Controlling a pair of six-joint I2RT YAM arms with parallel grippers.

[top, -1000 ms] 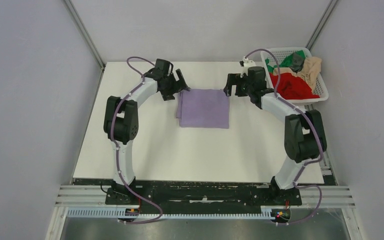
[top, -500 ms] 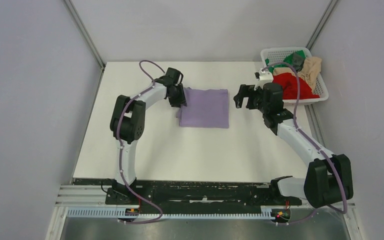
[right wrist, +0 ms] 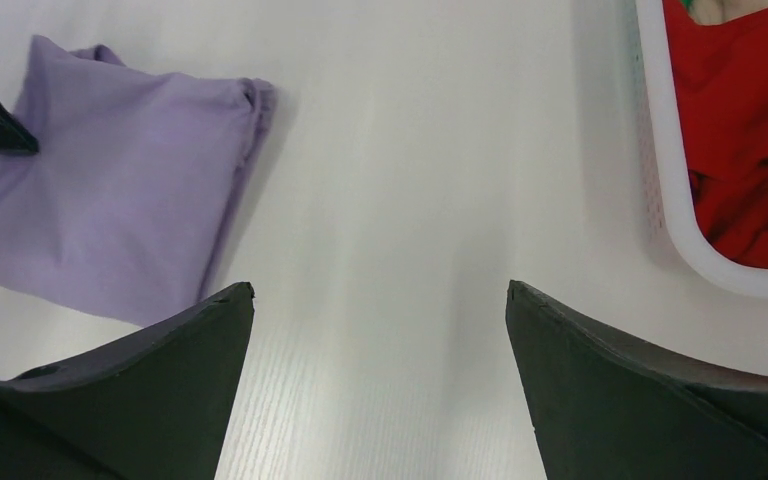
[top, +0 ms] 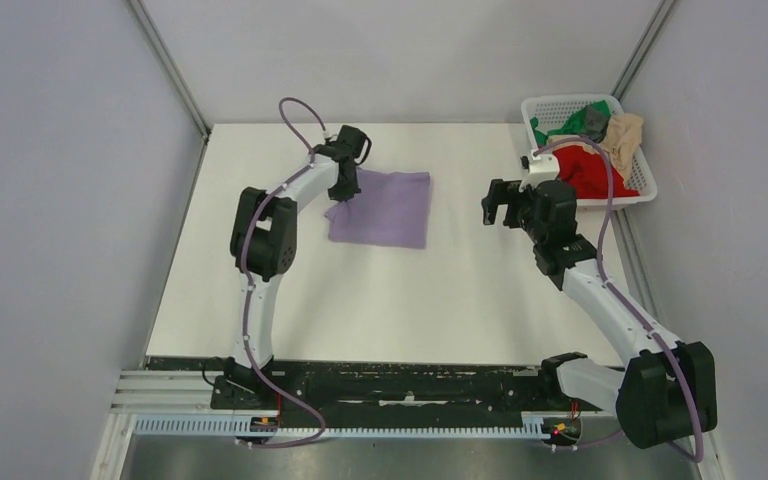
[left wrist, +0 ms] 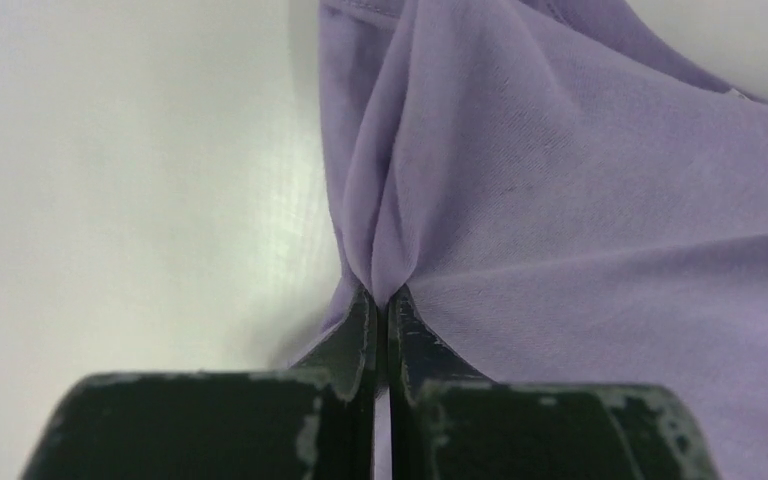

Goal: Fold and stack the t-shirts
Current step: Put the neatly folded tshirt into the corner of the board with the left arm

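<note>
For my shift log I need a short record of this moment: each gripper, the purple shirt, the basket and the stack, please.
left gripper: shut on the lavender t-shirt, pinching a fold at its left edge
right gripper: open, empty, over bare table between shirt and basket
lavender t-shirt: folded, lying on the table, slightly askew
basket: far right corner, holds the other t-shirts, red, green, beige and dark grey, unfolded
stack: not yet begun
</note>
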